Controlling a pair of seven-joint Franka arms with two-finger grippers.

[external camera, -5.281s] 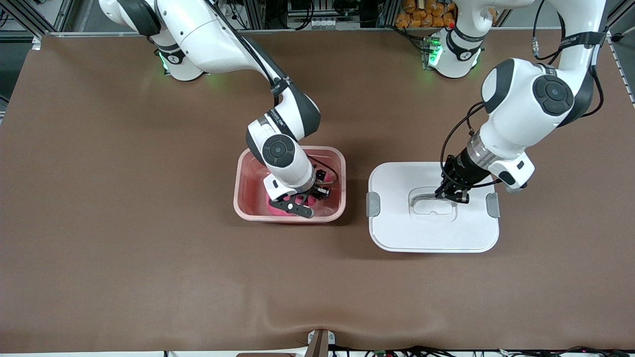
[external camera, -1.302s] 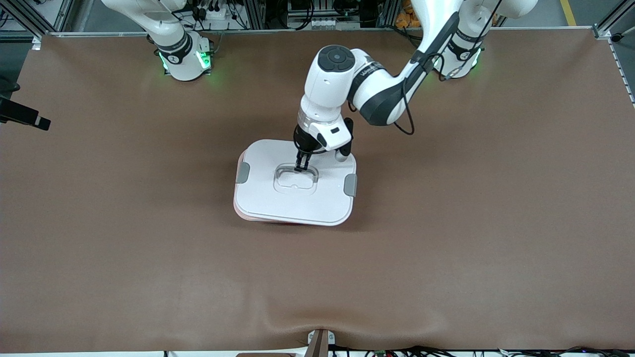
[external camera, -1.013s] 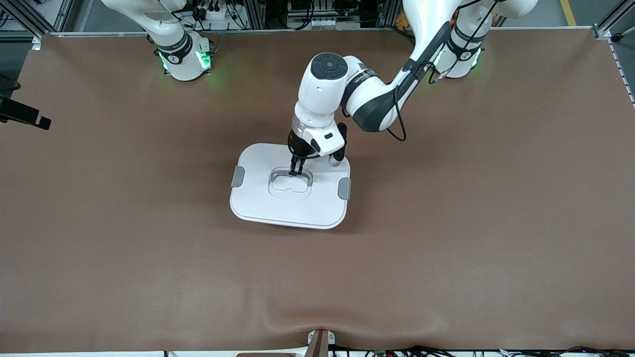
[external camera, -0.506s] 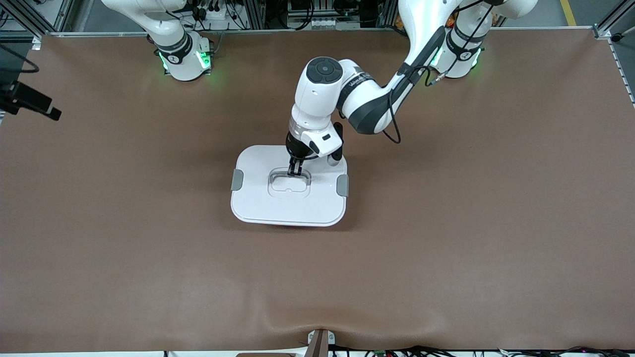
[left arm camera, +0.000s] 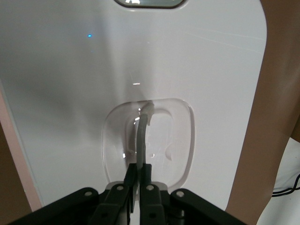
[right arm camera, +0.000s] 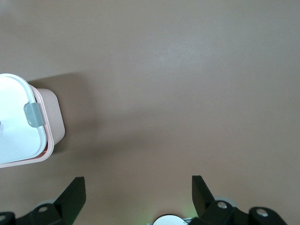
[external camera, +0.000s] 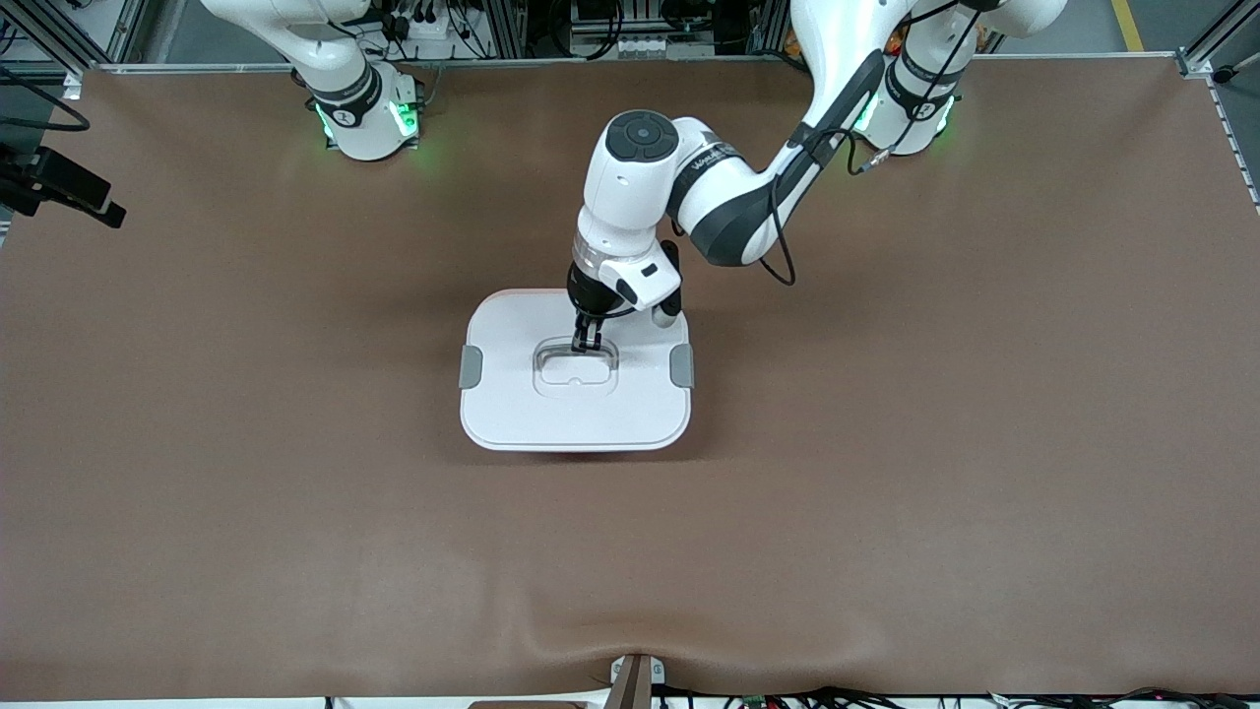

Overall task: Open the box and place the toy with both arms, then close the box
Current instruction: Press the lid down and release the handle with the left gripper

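Closing step in hand: left claw (external camera: 587,345) pinched shut on recessed handle (left arm camera: 142,136) of white plastic lid (external camera: 576,418), resting on translucent pink tub (right arm camera: 49,123) at mid-worktop (external camera: 886,473), toy hidden inside; right claw (right arm camera: 138,187) spread wide, waiting at worktop's edge; next, release and press grey clips (external camera: 472,366).

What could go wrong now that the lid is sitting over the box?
1. The left gripper is shut on the lid's handle; lifting away before releasing would likely pull the lid back off the box.
2. The grey side clips don't look fastened, so the lid may only rest loosely.
3. The right gripper waits open over bare table, too distant to steady the box.
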